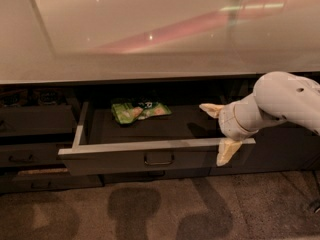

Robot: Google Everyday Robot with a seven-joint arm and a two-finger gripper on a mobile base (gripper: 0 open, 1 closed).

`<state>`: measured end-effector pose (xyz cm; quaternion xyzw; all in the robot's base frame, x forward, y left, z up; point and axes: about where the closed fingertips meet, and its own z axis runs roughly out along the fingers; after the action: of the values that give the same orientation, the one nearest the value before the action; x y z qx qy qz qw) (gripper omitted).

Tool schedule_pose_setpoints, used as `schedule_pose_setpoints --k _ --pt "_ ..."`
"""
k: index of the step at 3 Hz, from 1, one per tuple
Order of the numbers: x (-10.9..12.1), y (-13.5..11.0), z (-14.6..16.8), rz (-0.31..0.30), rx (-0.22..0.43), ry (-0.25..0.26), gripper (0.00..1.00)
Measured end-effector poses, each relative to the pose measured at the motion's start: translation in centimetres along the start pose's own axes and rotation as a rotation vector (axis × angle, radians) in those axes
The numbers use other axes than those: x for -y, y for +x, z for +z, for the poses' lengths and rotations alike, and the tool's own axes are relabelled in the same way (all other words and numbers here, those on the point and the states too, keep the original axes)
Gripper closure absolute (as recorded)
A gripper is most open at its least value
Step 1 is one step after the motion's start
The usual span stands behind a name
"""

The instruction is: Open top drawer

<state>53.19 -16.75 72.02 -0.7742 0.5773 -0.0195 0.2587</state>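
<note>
- The top drawer point(115, 160) sits under the pale surface point(150, 39). It is pulled well out of the cabinet, with its dark front forward of the neighbouring drawer fronts point(30, 155).
- The light grey inner side point(80, 129) is exposed along the left. A green packet point(141, 111) lies on the drawer floor near the back.
- The gripper point(220, 130) is at the right end of the drawer front, well away from the central loop handle point(159, 159).
- The jaws are spread apart and have lifted above the front panel's top edge, clear of the drawer. They are not visibly clamped on the panel.
- Judgement: the task looks close to complete. What remains is to back the arm away.
- If more travel is wanted, the pull should run straight along the drawer's slide line. A hold at the right end is off-centre and could skew the drawer on its rails, so slow, even force is best.
- The inner jaw should bear flat on the back of the panel and not hook it at an angle.
- The gripper should stay clear of the rim as the white arm point(287, 96) backs away, so that the inner jaw does not drag the drawer.
- Risk: the end stop cannot be seen, and overpulling could jolt the drawer and shift the packet.
</note>
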Motion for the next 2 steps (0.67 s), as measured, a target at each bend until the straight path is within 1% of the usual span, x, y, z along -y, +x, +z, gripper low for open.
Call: schedule_pose_setpoints --k 1,2 --pt "0.00 0.00 0.00 0.000 0.000 0.000 0.00" --pt "0.00 0.00 0.00 0.000 0.000 0.000 0.19"
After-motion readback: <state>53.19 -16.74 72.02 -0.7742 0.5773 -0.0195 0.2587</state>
